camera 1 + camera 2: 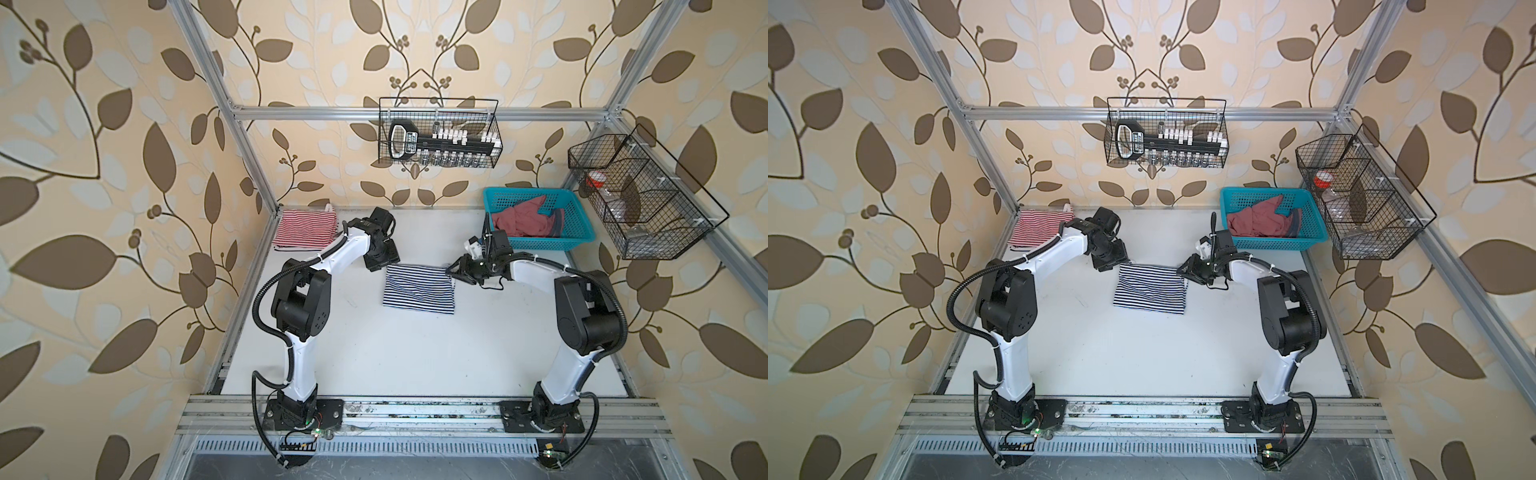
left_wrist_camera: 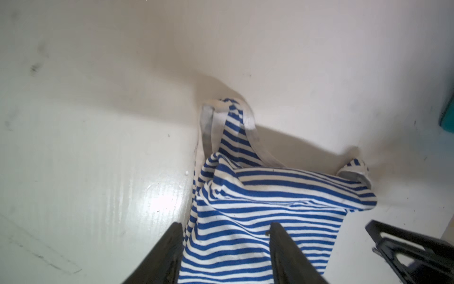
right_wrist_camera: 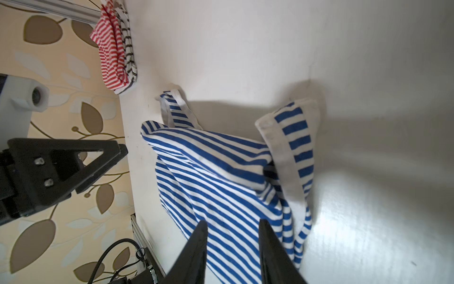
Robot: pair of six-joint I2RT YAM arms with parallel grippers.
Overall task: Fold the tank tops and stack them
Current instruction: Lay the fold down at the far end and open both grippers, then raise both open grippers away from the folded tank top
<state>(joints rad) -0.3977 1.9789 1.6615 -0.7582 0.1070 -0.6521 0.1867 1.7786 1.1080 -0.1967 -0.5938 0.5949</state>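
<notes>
**Loose fold and open jaws put the navy top at risk**

The surface (image 1: 415, 365) carries three tops. The fourth, the dusty red top (image 1: 519, 220), lies crumpled in the basket (image 1: 540, 244) at the far right. We judge that pulling it out could drag the light basket along.

The navy top (image 1: 417, 289) lies folded mid-surface, well apart from the red-striped top (image 1: 305, 230) in the far left corner, so it is not yet stacked. Its upper layer is bunched in both wrist views, and carrying it across could spill the fold open.

The left jaws and right jaws both stand parted, astride the navy top's far corners. Cloth lies between them but, as far as we see, is not pinched. Backing off low could snag that cloth and skew the fold.

Straps (image 3: 292, 137) poke out of the fold. Left untucked, they would make the stack untidy.
</notes>
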